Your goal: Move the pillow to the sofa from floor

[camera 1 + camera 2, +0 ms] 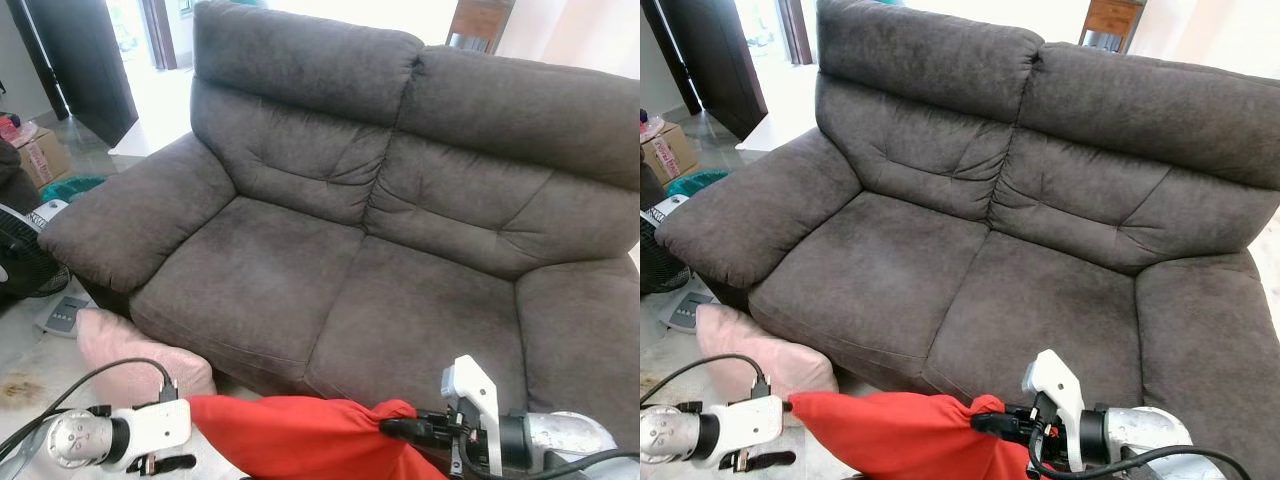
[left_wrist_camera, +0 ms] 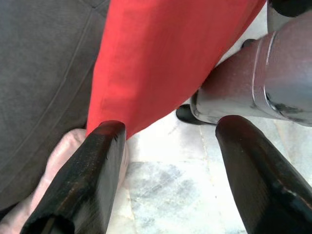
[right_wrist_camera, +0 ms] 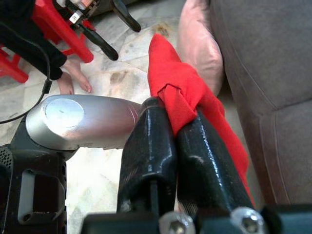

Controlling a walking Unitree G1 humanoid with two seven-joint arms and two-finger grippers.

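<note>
The right hand (image 3: 170,126) pinches a bunched corner of the red pillow (image 1: 290,435), its black fingers clamped on the smooth fabric. The left hand (image 2: 168,146) holds its fingers wide apart at the pillow's other corner, one finger (image 2: 92,165) just touching the cloth. The red pillow hangs between both hands, above the floor and in front of the grey suede-like sofa (image 1: 390,220). A pink pillow (image 1: 135,350) lies on the marbled tile floor (image 2: 165,195), against the sofa's base. A fan (image 1: 25,250) and a cardboard box (image 1: 40,155) stand further left.
</note>
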